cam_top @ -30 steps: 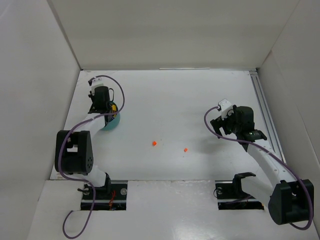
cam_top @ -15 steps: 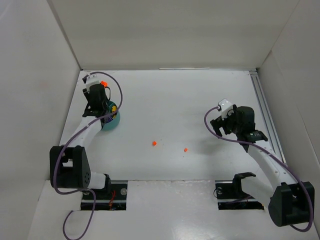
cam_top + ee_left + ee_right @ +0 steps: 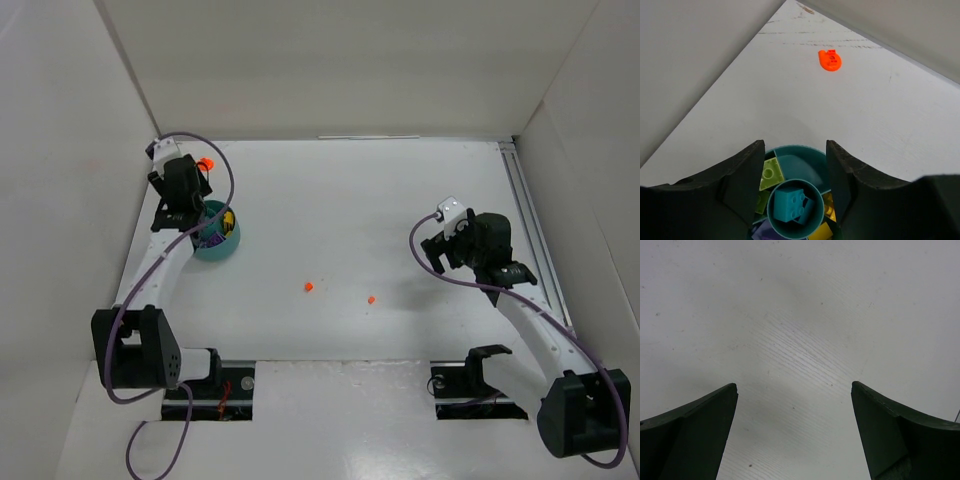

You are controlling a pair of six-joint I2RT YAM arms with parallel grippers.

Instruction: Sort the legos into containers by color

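The round teal dish (image 3: 228, 243) stands at the far left. In the left wrist view its rim (image 3: 800, 148) shows, with teal blocks (image 3: 789, 202) in the central cup and lime green (image 3: 769, 174), yellow (image 3: 821, 232) and purple pieces in the wedges. My left gripper (image 3: 190, 205) is open and empty, raised above the dish, with the jaws (image 3: 795, 165) either side of it. A round orange lego (image 3: 207, 163) lies on the table beyond the dish (image 3: 830, 60). Two small orange legos (image 3: 309, 287) (image 3: 371, 299) lie mid-table. My right gripper (image 3: 440, 250) is open and empty over bare table (image 3: 794, 400).
White walls box in the table on the left, back and right; the left wall is close to the left gripper and the dish. A metal rail (image 3: 525, 215) runs along the table's right edge.
My left gripper has moved left and back from above the dish. The round orange lego, hidden a second ago, now shows beyond the dish. The right arm has barely moved.
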